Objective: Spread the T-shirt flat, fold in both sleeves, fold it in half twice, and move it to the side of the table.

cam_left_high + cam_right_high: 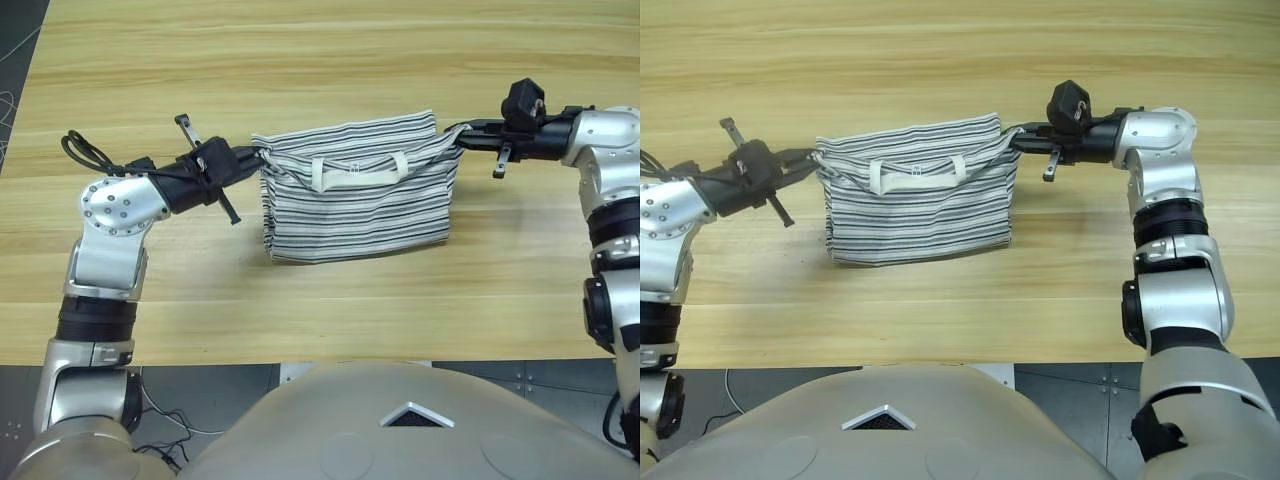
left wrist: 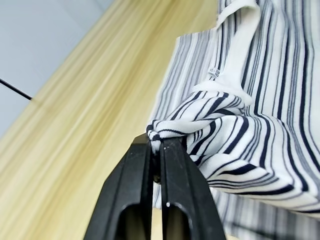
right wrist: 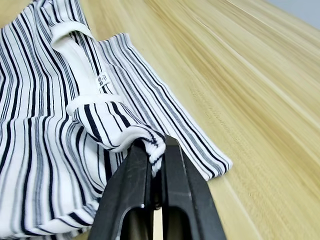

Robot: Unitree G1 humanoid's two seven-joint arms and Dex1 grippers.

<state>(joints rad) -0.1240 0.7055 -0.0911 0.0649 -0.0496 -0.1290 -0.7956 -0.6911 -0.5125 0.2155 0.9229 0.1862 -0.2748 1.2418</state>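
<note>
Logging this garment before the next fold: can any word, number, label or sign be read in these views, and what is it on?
On the neck label, sewn inside the collar of the T-shirt: some dark print, too small to read.
No other words, numbers or signs appear on the striped cloth or on the table.

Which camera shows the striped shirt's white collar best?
The left eye view: the white fabric collar of the black-and-white striped T-shirt shows whole, facing the camera. The right eye view shows the same. Each wrist view catches a slanted part of it, up close.
</note>
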